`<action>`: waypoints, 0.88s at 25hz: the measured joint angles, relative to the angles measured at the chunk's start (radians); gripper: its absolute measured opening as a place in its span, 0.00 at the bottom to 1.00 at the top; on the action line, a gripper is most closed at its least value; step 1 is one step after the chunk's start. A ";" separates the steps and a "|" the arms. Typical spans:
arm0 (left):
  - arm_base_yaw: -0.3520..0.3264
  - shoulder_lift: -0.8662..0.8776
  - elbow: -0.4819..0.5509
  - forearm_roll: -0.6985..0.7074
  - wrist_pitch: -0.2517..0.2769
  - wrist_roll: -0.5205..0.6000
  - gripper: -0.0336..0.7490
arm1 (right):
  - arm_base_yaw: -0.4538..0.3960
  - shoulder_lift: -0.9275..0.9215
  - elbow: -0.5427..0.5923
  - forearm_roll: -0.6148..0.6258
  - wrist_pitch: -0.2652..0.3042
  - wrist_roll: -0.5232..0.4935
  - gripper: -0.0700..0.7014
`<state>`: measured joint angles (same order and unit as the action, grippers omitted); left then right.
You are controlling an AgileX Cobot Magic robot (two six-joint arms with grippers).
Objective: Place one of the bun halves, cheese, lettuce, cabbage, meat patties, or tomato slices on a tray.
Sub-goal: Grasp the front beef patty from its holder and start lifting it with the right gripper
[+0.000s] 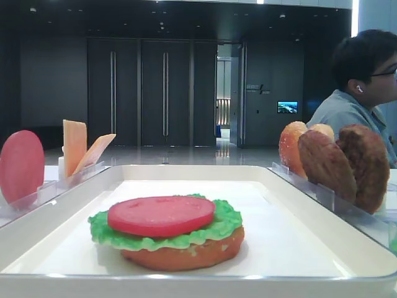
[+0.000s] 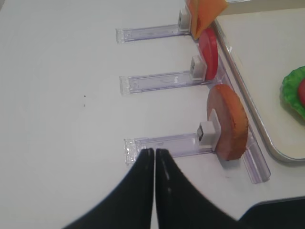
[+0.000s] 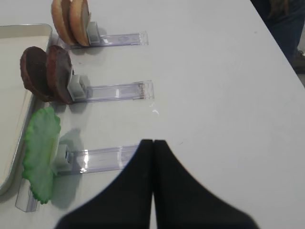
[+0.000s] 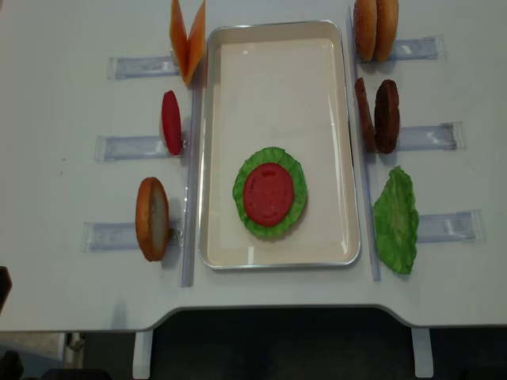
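On the white tray lies a stack: a bun half, a lettuce leaf, and a tomato slice on top. Upright in the left racks stand cheese slices, a tomato slice and a bun half. The right racks hold two bun halves, two meat patties and a lettuce leaf. No cabbage is in view. My left gripper is shut and empty at the outer end of the bun rack. My right gripper is shut and empty by the lettuce rack's outer end.
Clear plastic racks flank the tray on both sides. A person sits behind the table at the back right. The table's front edge lies just below the tray.
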<state>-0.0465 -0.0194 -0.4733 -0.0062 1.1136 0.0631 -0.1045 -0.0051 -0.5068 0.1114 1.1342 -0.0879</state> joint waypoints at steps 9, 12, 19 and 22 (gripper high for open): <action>0.000 0.000 0.000 0.000 0.000 0.000 0.04 | 0.000 0.000 0.000 0.002 0.000 0.000 0.07; 0.000 0.000 0.000 0.000 0.000 0.000 0.04 | 0.000 0.000 0.000 0.002 0.000 -0.001 0.12; 0.000 0.000 0.000 0.000 0.000 0.000 0.04 | 0.000 0.000 0.000 0.002 0.000 0.000 0.70; 0.000 0.000 0.000 0.000 0.000 0.000 0.04 | 0.000 0.000 0.000 0.004 0.000 0.000 0.90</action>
<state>-0.0465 -0.0194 -0.4733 -0.0062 1.1136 0.0631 -0.1045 -0.0051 -0.5068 0.1152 1.1342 -0.0879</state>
